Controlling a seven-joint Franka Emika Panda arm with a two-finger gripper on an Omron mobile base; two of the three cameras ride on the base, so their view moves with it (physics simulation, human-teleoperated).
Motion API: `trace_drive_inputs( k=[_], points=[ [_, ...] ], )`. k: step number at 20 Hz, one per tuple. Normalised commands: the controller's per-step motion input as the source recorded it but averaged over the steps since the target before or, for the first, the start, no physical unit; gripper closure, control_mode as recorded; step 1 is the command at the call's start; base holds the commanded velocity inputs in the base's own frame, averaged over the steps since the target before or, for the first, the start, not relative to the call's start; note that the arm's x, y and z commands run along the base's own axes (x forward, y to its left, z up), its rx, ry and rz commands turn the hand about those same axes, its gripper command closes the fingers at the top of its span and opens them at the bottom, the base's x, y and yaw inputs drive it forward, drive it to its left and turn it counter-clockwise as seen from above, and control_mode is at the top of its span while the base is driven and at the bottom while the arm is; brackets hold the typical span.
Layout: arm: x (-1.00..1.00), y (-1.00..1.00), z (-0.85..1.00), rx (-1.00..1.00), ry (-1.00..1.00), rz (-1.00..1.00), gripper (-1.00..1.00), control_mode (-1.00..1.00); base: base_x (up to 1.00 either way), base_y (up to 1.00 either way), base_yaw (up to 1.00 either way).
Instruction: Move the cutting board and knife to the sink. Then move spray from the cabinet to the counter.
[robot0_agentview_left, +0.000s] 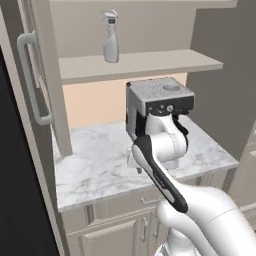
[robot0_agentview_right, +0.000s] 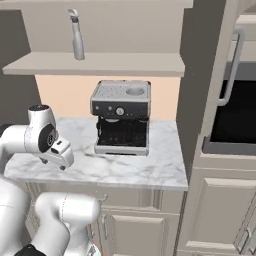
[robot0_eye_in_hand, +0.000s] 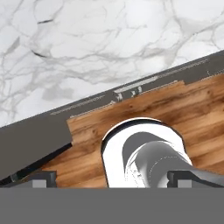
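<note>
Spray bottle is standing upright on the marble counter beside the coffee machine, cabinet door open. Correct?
Not quite. The spray stands upright on the cabinet's inner shelf, above the coffee machine, not on the counter. Both base views show it there. The cabinet door is open, as you said.

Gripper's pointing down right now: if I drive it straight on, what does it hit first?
The gripper would likely miss the counter's front edge and reach the wooden floor; its line falls clear of that edge.
</note>
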Motion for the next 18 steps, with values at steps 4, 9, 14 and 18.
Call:
trace_drive_inputs(
  k=[4,9,14,18],
  points=[
    [0.0,0.0,0.0,0.0,0.0,0.0,-1.0,1.0,0.61,-0.21,0.18],
    [0.0,0.0,0.0,0.0,0.0,0.0,-1.0,1.0,0.44,-0.1,0.11],
    [0.0,0.0,0.0,0.0,0.0,0.0,-1.0,1.0,0.0,0.0,0.0],
    [0.0,0.0,0.0,0.0,0.0,0.0,-1.0,1.0,0.0,0.0,0.03]
  ],
)
